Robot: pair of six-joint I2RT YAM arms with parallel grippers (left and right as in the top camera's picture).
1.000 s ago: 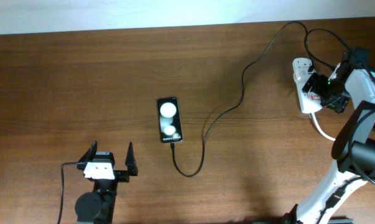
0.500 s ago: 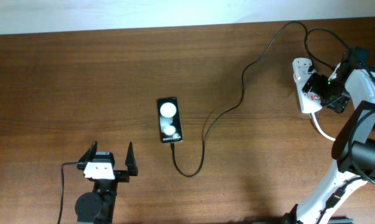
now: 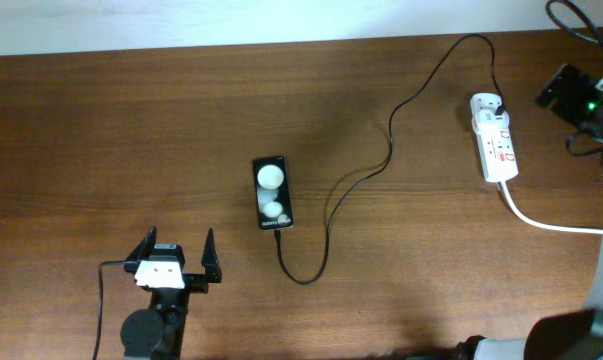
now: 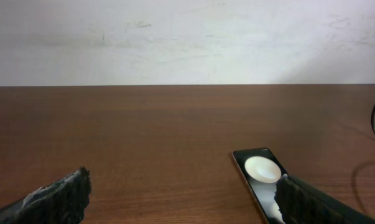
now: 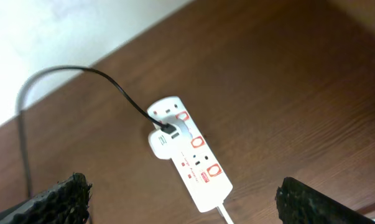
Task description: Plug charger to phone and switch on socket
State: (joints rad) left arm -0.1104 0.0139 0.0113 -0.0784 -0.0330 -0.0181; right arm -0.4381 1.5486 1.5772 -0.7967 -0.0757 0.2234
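- The charger [image 3: 390,150] tip appears to be seated already in the phone's [image 3: 272,193] near end, so the step in hand is probably the switch on the socket [image 3: 493,140].
- To do it well, bring one fingertip straight down on the red switch mark [image 5: 183,116] beside the black plug [image 5: 168,129]. Avoid sideways force, since the light strip could slide and the plug could be knocked.
- The right gripper [image 3: 563,88] is wide open and empty. It hangs apart from the socket, towards the desk's [image 3: 101,130] right edge, with the socket near the far right corner.
- The left gripper [image 3: 178,243] is also wide open and empty by the near edge, with the phone mid-desk just beyond it to the right.
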